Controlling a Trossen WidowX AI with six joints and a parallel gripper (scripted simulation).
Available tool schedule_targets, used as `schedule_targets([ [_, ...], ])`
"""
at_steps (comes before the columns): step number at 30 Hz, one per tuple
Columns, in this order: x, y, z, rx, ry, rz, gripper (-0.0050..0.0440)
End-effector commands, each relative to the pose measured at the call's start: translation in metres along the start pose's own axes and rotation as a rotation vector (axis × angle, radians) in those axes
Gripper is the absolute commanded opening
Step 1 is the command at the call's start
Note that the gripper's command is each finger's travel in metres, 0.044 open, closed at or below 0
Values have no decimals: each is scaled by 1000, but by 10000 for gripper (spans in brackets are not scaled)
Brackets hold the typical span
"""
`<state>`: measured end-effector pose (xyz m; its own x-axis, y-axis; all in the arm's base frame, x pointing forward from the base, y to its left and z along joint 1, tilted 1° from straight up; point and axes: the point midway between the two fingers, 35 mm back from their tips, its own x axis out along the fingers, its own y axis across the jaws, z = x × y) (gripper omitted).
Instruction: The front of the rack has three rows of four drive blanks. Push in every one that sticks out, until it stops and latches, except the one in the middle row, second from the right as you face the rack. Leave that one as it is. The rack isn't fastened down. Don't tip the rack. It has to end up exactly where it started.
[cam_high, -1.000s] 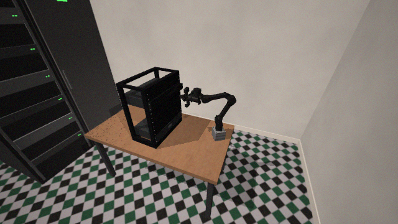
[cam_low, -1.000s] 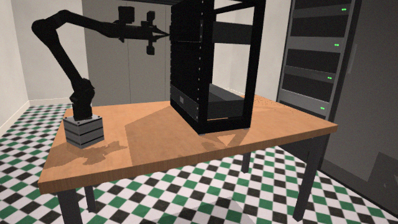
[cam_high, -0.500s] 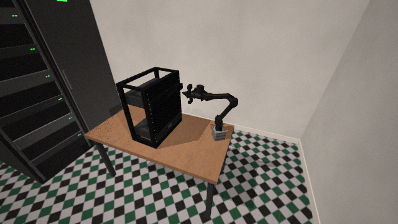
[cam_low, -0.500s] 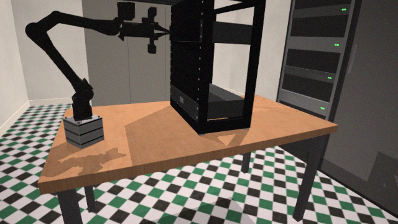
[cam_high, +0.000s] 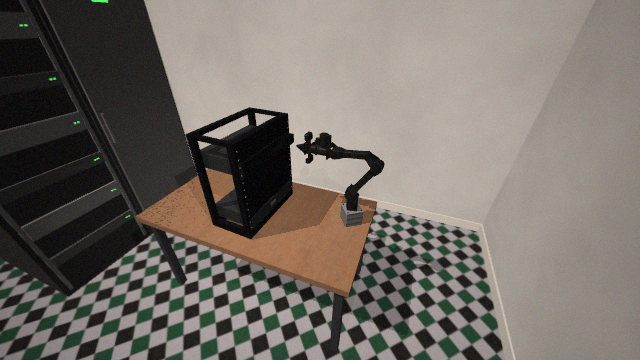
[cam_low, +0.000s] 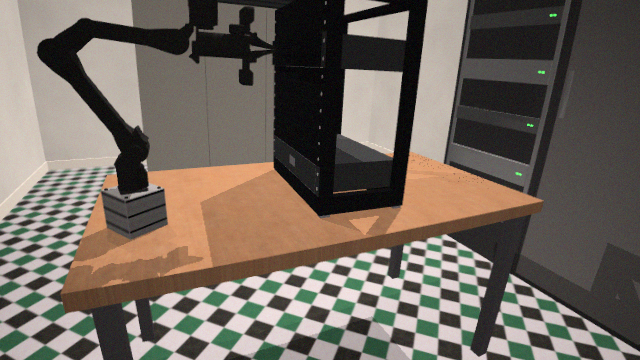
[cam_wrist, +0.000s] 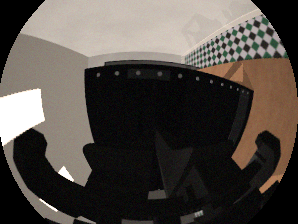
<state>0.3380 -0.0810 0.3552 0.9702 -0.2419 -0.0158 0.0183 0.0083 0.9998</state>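
The black open-frame rack (cam_high: 242, 170) stands on the wooden table, also seen in the exterior view (cam_low: 345, 100). Its front face is dark; the single drive blanks are too dark to tell apart, though a band near the top front (cam_high: 287, 137) seems to stick out slightly. My gripper (cam_high: 300, 147) is shut and empty, its pointed tip level with the upper part of the rack front. In the exterior view the gripper tip (cam_low: 269, 48) is at or just off the rack front. The wrist view shows the black rack front (cam_wrist: 166, 129) filling the middle.
The arm's grey base (cam_high: 351, 215) sits at the table's right edge. A tall server cabinet (cam_high: 60, 130) stands on the floor behind the table's left side. A grey tray (cam_low: 360, 165) lies in the rack's bottom.
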Motion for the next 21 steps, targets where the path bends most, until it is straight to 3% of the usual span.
schedule_targets([
  [1,-3,10,3,5,3,21,0],
  [7,-2,10,3,5,3,21,0],
  [15,31,10,3,5,3,21,0],
  [21,34,10,3,5,3,21,0],
])
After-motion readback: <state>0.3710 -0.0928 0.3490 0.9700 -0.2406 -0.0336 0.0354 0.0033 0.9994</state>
